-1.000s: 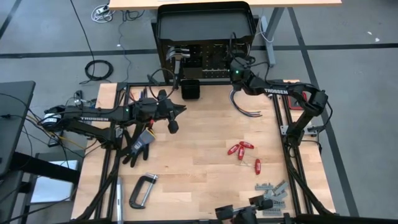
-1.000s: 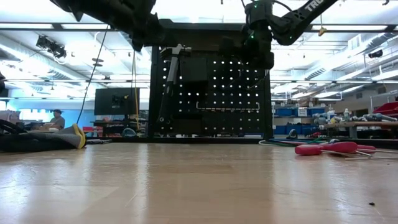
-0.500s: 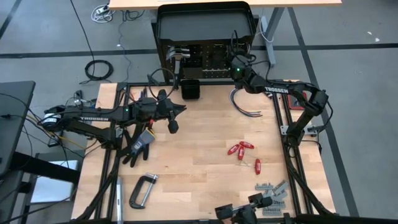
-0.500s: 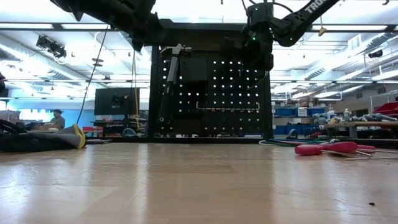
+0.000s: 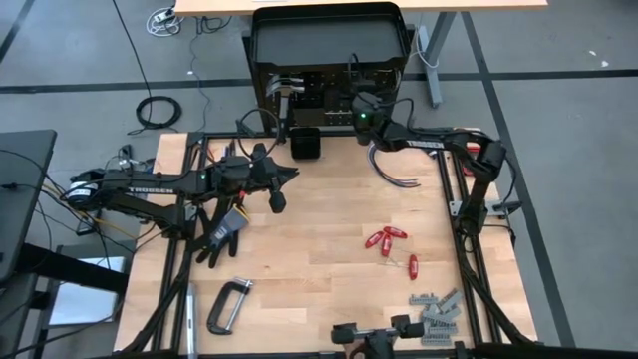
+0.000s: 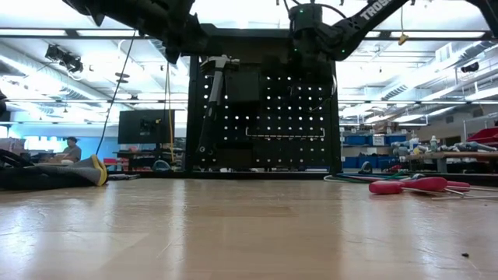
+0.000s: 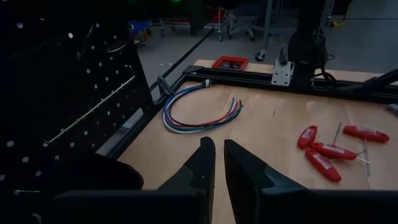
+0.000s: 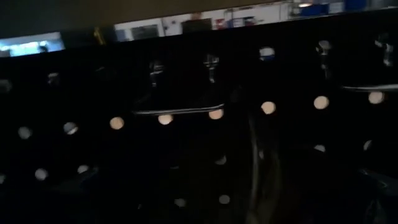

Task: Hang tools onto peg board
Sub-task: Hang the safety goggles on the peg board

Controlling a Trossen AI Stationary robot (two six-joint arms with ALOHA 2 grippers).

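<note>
Going left to right: the clamp (image 5: 228, 304) lies near the tabletop's front left corner, untouched, next to the glove (image 5: 220, 229) by the left edge. The left gripper (image 5: 278, 201) hangs just above that area with its fingers nearly shut on nothing, so it looks parked rather than working. The hammer (image 5: 286, 94) already hangs on the peg board (image 5: 329, 98), which stands along the back edge. The right gripper (image 5: 357, 103) sits right up against the board's face, jaws wide and nothing visibly held, probably because it just let something go on a hook. The red drivers (image 5: 387, 239) lie toward the right edge, still waiting their turn.
</note>
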